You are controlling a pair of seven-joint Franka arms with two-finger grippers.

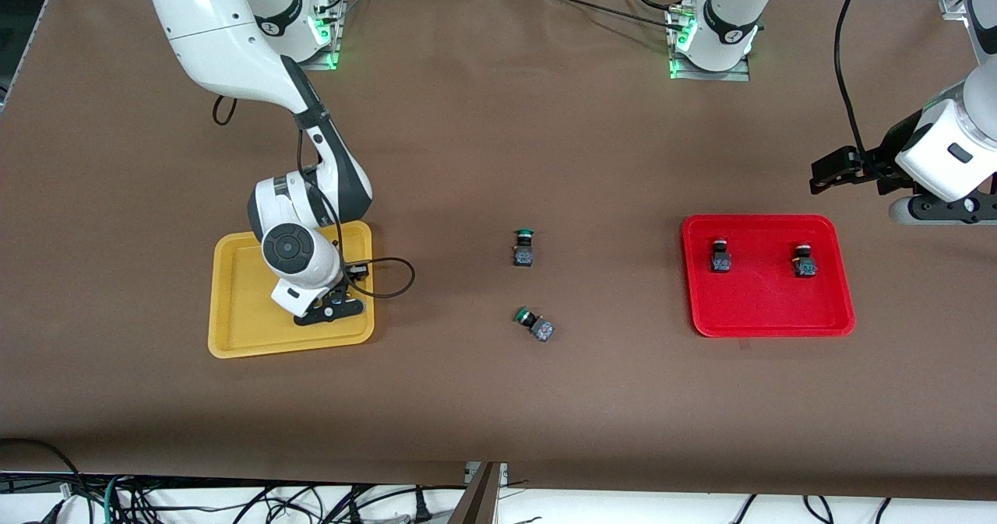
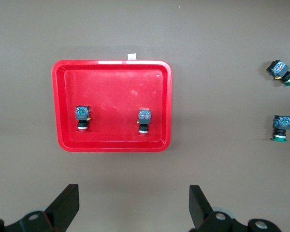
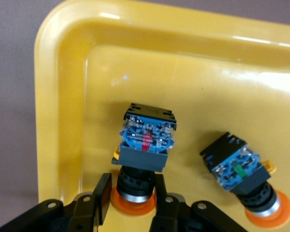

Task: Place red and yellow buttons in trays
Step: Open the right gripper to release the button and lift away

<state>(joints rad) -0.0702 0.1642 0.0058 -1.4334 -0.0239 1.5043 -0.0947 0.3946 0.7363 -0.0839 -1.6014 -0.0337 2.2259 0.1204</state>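
Right gripper (image 3: 130,195): low in the yellow tray (image 1: 234,329), fingers clamped round the neck of a yellow button (image 3: 144,152) lying on its side on the tray floor.
Second yellow button (image 3: 241,174): just beside it, apart.
Key relation: button directly between the fingers, so letting go and lifting straight up should clear it.
Red tray (image 1: 767,318): two red buttons (image 1: 721,258) inside.
Left gripper (image 2: 133,203): spread wide, waiting above the tabletop (image 1: 498,399).

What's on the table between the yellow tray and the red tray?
Front view: between the yellow tray and red tray lie two green-capped buttons, otherwise bare brown cloth.
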